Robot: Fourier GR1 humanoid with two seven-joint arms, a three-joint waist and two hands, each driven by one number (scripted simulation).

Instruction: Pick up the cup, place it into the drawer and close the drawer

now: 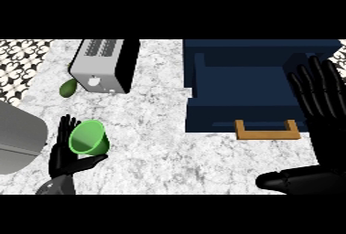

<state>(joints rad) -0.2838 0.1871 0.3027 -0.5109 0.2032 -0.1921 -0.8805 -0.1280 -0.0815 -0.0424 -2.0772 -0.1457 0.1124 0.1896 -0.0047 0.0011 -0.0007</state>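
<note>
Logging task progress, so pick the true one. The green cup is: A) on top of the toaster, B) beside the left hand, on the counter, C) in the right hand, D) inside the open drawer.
B: the left hand is open beside the green cup, far left of the open drawer.

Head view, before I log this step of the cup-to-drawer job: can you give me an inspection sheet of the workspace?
Surface: white marbled counter, patterned tiles at the far left edge.
Job's things: green cup standing upright at the left hand; dark blue drawer open, wooden handle facing the robot, nothing seen inside.
Clutter: toaster at the back left, a small green fruit beside it; a grey object at the left edge.
Hands: left hand open at the cup, not yet holding it; right hand open, fingers straight, beside the drawer.
Cables: nothing seen.
Surroundings: patterned tiles beyond the counter.
</note>
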